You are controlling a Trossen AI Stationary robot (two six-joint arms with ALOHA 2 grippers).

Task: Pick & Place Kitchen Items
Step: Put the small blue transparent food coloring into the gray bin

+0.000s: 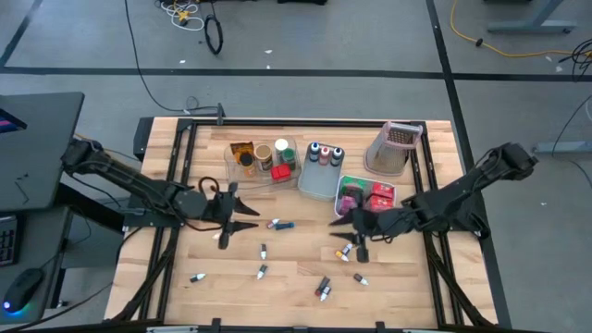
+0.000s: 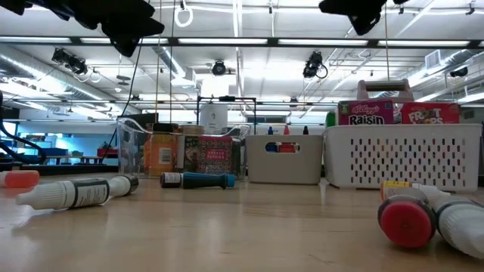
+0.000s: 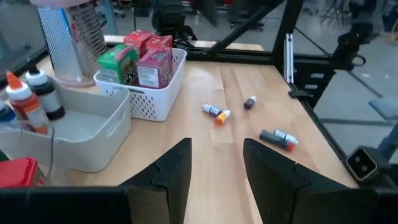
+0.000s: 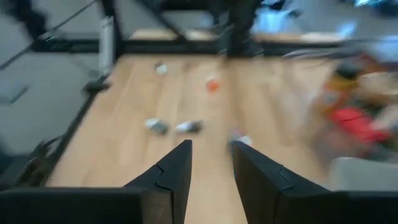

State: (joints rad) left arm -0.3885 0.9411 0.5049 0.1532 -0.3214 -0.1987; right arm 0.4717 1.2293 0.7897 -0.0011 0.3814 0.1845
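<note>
A pale butcher-block wooden table (image 1: pixel 296 277) with a black metal frame carries everything. Taking the white perforated plastic basket (image 1: pixel 356 184) as the landmark: it stands toward the table's far right and holds upright cardboard boxes, red ones (image 1: pixel 381 193), a pink one (image 3: pixel 154 67) and a green one (image 3: pixel 118 63), packed side by side. Just beside it, toward the left arm, sits a smooth grey rectangular plastic bin (image 1: pixel 319 180) with small dropper bottles (image 1: pixel 325 154) standing in its far end. Left of that bin is a clear plastic bin (image 1: pixel 242 173) holding short lidded jars (image 1: pixel 264 156), an orange packet (image 1: pixel 242 153) and a red box (image 1: pixel 280 172). Behind the basket, a tall tapered metal grater (image 1: pixel 390 150) with a punched face stands upright.

In front of the basket, small cylindrical bottles lie scattered on the bare wood: a blue-sleeved one (image 1: pixel 280 224), several dark or coloured ones with white caps (image 1: pixel 262 270), and a pair lying together (image 1: pixel 323 289).

The right gripper (image 1: pixel 346 233) hangs just in front of the basket, its dark angular fingers (image 4: pixel 177 171) apart with nothing between them. The left gripper (image 1: pixel 242 222) hovers well to the left of the basket, near the blue-sleeved bottle, fingers (image 3: pixel 175 174) likewise parted and empty.

In the low view, a dark bottle with a red end (image 2: pixel 423 217) lies large in the foreground.
</note>
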